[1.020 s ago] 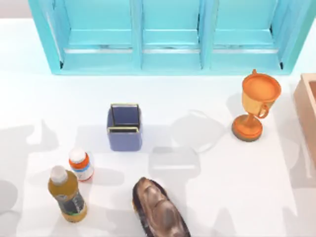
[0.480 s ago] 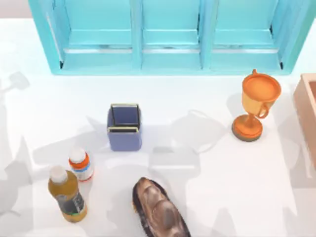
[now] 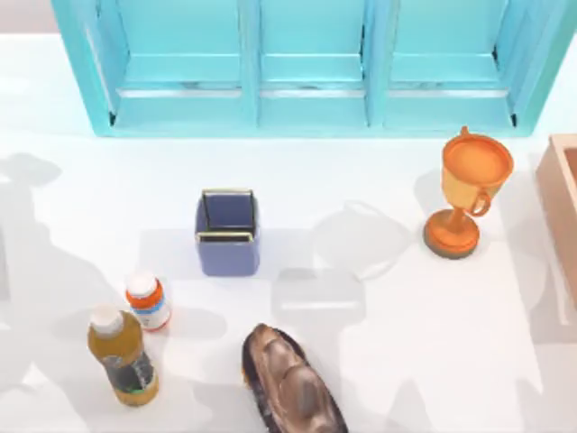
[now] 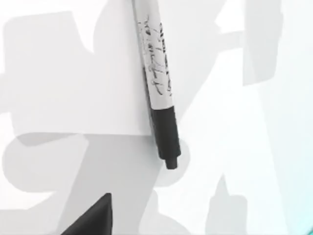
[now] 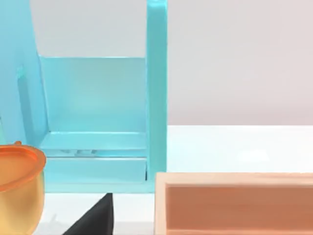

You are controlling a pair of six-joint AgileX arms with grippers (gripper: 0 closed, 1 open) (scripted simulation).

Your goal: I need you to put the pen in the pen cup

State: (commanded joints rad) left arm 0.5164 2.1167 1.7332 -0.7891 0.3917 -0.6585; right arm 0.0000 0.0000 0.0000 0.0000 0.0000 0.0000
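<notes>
On the table (image 3: 406, 343), the cup (image 3: 227, 233) stands upright and open; under the left wrist lies the pen (image 4: 157, 88) (flat, ungrasped). Either gripper's state: cannot tell.

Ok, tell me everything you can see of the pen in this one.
The pen appears in the left wrist view: a slim marker with a white barrel bearing black lettering and a black end section that narrows to a small stub. It looks like plastic. It lies flat on the white table, with nothing touching it. One end runs out of the picture. A dark fingertip is close by but apart from it.
</notes>
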